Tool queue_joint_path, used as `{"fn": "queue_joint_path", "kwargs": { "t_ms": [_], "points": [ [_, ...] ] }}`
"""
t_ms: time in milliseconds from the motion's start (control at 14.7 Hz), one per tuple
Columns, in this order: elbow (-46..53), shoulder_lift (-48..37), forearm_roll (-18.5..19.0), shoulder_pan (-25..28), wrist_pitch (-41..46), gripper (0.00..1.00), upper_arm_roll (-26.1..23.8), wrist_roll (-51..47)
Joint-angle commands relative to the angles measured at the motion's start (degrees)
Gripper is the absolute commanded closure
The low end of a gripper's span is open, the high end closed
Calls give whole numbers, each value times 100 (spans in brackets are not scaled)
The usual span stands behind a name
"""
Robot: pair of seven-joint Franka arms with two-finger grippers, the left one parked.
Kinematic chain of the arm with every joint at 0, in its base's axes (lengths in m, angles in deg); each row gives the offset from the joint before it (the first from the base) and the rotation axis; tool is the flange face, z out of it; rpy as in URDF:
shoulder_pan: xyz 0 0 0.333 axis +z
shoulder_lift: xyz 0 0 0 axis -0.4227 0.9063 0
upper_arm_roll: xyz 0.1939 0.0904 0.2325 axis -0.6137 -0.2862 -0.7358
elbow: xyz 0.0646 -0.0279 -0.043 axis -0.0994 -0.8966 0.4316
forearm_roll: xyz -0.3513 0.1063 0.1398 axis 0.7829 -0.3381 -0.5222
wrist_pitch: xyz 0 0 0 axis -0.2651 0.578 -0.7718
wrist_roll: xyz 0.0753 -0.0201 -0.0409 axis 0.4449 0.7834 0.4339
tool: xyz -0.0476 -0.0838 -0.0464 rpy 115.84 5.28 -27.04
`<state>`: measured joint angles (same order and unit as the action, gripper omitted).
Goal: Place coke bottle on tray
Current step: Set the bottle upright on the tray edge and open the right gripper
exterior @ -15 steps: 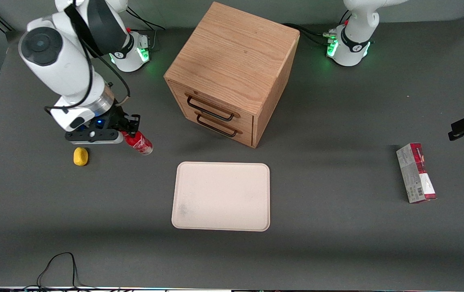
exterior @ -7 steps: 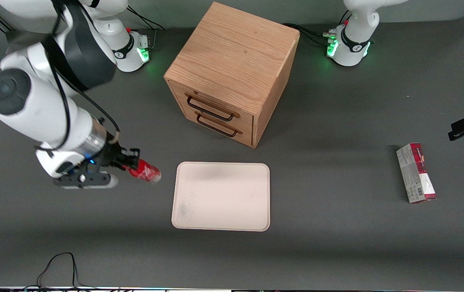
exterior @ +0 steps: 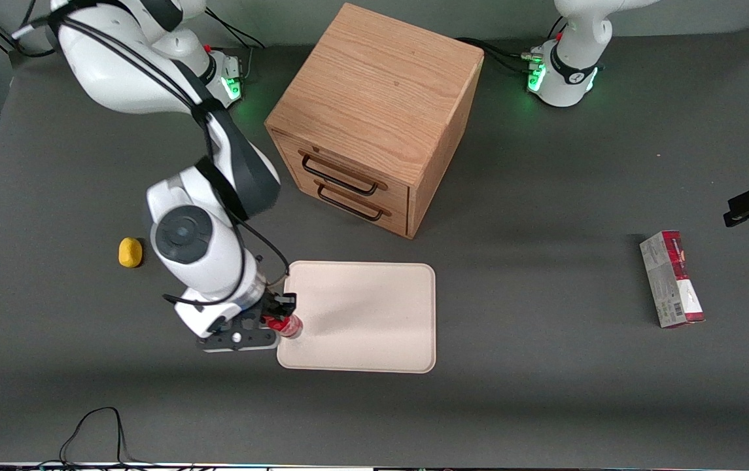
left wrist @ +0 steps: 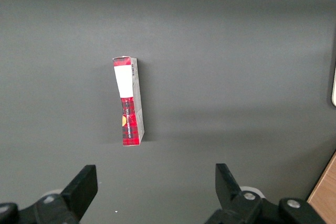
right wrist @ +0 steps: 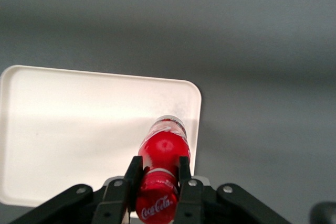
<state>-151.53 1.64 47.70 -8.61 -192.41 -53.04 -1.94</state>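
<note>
My right gripper [exterior: 277,318] is shut on the coke bottle [exterior: 287,325], a small red bottle with a red cap and white script. It holds the bottle above the corner of the cream-white tray [exterior: 374,314] nearest the working arm and the front camera. In the right wrist view the black fingers [right wrist: 133,174] clamp the bottle's neck, and the bottle [right wrist: 164,148] hangs over the tray [right wrist: 79,129] close to its rim. I cannot tell whether the bottle touches the tray.
A wooden two-drawer cabinet [exterior: 374,118] stands farther from the front camera than the tray. A small yellow object [exterior: 129,252] lies toward the working arm's end of the table. A red-and-grey carton [exterior: 671,279] lies toward the parked arm's end; it also shows in the left wrist view [left wrist: 128,100].
My gripper has carried the bottle from beside the yellow object toward the front camera and sideways to the tray's near corner. The yellow object is uncovered again.
</note>
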Motion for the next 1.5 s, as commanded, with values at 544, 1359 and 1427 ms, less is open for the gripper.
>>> {"fn": "queue_joint_path", "kwargs": {
  "t_ms": [544,1359,1427],
  "points": [
    [-540,214,314,-40,-1012,100,18,-55],
    [-620,-277,262,-4,-470,0,228,-46],
    [-655,-461,209,-13,-285,0,324,-38]
  ]
}}
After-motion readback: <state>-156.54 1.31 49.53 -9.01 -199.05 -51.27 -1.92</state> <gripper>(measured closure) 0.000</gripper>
